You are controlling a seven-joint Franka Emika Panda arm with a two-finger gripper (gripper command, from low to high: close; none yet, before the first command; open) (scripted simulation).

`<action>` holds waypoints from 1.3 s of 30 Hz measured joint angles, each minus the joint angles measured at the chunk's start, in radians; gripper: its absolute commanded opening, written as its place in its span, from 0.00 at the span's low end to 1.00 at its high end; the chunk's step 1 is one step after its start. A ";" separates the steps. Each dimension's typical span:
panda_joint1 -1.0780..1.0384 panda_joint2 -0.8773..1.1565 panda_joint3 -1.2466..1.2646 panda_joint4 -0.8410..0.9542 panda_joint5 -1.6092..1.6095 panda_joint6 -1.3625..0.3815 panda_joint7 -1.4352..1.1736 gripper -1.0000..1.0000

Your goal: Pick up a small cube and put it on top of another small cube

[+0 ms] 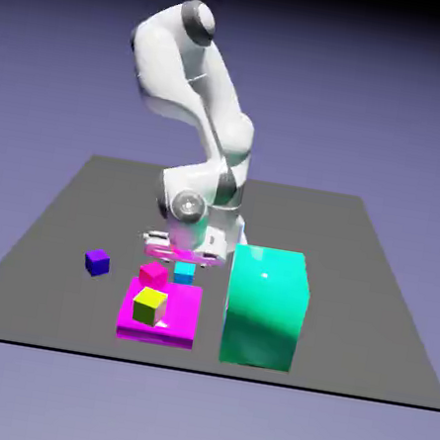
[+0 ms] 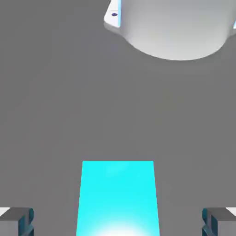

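pincer (image 2: 118, 221) spread wide, straddling cyan cube (image 2: 118, 198) | I judge it light, rigid, slick | I'd pinch opposite flat sides, mid-height

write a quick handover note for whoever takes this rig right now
Gripper: open, empty, low over the small cyan cube; in the hand view the cube sits between its fingertips.
Cyan cube: on the table, behind the magenta slab.
Yellow cube: on the slab, nothing on top.
Done: approach. Left: close, lift, set cyan on yellow.
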 measured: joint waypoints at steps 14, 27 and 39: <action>-0.050 -0.041 0.092 0.008 0.073 -0.034 -0.040 0.00; 0.257 0.010 -0.113 0.391 0.499 -0.055 0.479 0.00; 0.679 -0.011 -0.474 0.706 0.729 -0.156 0.457 0.00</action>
